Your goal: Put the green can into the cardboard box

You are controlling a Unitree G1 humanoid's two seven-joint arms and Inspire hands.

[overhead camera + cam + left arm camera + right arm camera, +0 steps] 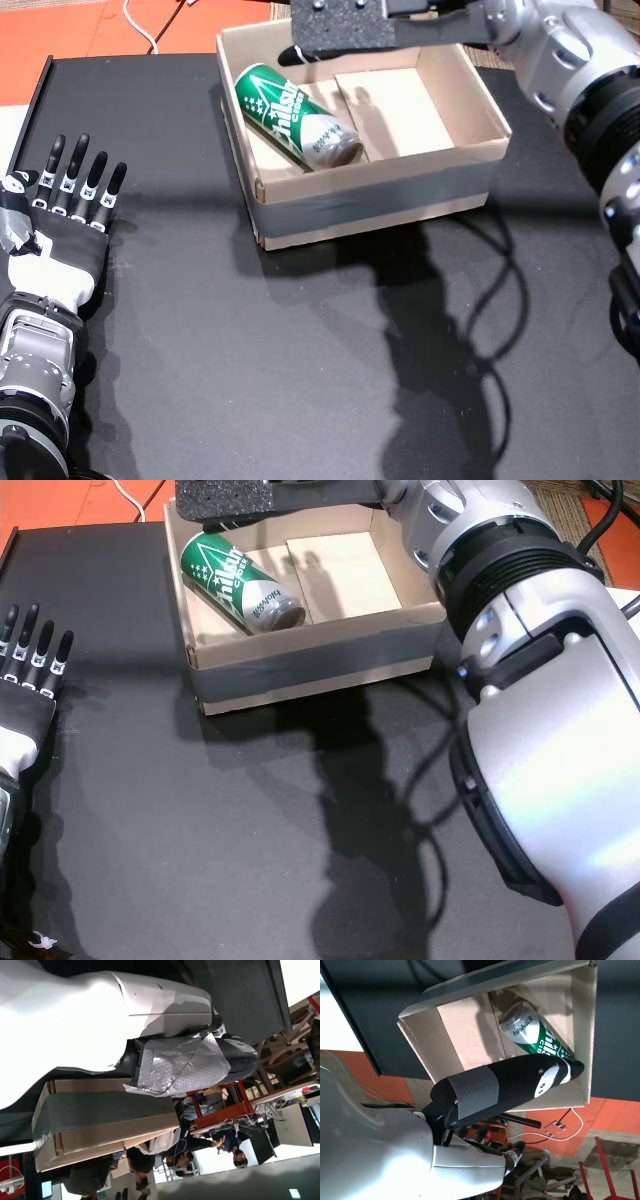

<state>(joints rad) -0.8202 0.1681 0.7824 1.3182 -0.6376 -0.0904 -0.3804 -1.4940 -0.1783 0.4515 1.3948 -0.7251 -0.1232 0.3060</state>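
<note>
Black matting is covering the worktop (pixel 300 380) where we are working, orange floor showing beyond. We are seeing the green can (pixel 297 117) lying on its side inside the cardboard box (pixel 380 200), toward its left half. Our right hand (pixel 345 28) is hovering above the box's far edge, holding nothing, fingers extended. Our left hand (pixel 60 215) is held just above the worktop, fingers spread, well apart from the box.

A black table (pixel 300 380) fills both head views, with strong shadows across it. Beyond its far edge lies an orange floor (pixel 80 25) with a white cable (pixel 140 25). The left wrist view shows seated people (pixel 220 1142) by a red frame (pixel 220 1105).
</note>
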